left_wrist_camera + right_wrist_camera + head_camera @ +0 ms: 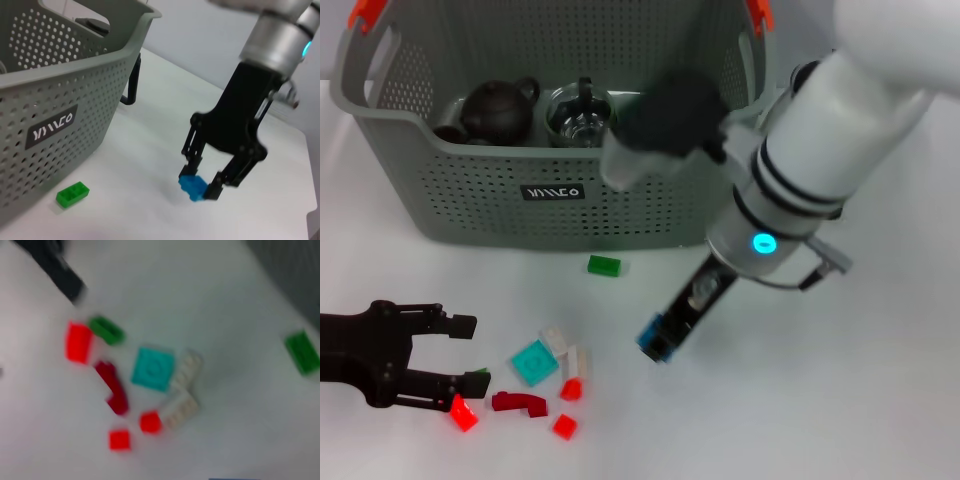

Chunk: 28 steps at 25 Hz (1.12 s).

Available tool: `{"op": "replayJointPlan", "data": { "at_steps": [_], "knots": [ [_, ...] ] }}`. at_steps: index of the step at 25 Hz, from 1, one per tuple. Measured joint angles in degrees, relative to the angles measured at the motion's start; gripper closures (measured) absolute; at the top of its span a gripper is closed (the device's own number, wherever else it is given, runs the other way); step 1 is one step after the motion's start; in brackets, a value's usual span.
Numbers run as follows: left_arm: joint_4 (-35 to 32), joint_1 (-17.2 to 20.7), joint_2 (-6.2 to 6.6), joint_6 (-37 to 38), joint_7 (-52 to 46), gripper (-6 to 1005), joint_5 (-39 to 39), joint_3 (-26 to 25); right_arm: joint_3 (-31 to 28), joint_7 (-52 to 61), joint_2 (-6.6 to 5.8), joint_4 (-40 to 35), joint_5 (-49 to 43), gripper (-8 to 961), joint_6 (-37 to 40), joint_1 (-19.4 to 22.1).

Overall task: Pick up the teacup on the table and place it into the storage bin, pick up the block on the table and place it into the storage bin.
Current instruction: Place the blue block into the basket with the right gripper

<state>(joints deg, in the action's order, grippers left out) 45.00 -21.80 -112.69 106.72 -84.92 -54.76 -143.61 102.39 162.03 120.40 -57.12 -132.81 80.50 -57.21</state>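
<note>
Your right gripper (202, 181) has its fingers clamped on the blue block (193, 187), low over the worktop (880, 400), ready for the storage bin (560, 215); left gripper (445, 352) idles, fingers apart, by the loose bricks.

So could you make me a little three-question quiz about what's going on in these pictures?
1. True or false: the right gripper is shut on a blue block.
2. Which lies closest to the grey storage bin? A) teal tile B) green block C) dark red piece
3. Fill in: the left gripper hangs above the table, open, beside a ____ block.

Key: 1 true. 2 B, the green block. 3 red.
</note>
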Motion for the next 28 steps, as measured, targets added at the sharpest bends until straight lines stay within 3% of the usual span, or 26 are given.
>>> {"op": "replayJointPlan", "data": {
  "at_steps": [7, 11, 17, 21, 22, 28],
  "knots": [
    [-0.04, 0.00, 0.02, 0.47, -0.22, 140, -0.21, -0.01, -13.62, -0.71, -0.06, -13.92, 0.05, 517, 9.40, -2.29],
    [-0.09, 0.00, 0.03, 0.71, -0.25, 140, -0.48, 0.00, -25.29, -3.66, -0.16, -15.80, -1.22, 517, 11.70, -6.18],
    [-0.09, -0.67, -0.12, 0.79, -0.24, 140, -0.58, 0.00, -35.15, -9.47, -0.35, -11.76, -8.38, 517, 6.42, -8.56],
    [-0.10, -1.30, -0.21, 0.78, -0.11, 140, -0.56, 0.00, -35.91, -11.22, -1.54, -4.46, -12.32, 516, -0.74, -9.34],
    [-0.12, -1.57, -0.27, 0.76, -0.07, 140, -0.46, 0.00, -36.04, -11.98, -2.32, -0.24, -12.76, 516, -3.53, -10.17],
    [-0.40, -2.12, -0.41, 0.33, -0.16, 140, -0.08, 0.23, -36.53, -12.86, -3.58, 6.03, -12.75, 516, -8.47, -11.42]
  ]
}}
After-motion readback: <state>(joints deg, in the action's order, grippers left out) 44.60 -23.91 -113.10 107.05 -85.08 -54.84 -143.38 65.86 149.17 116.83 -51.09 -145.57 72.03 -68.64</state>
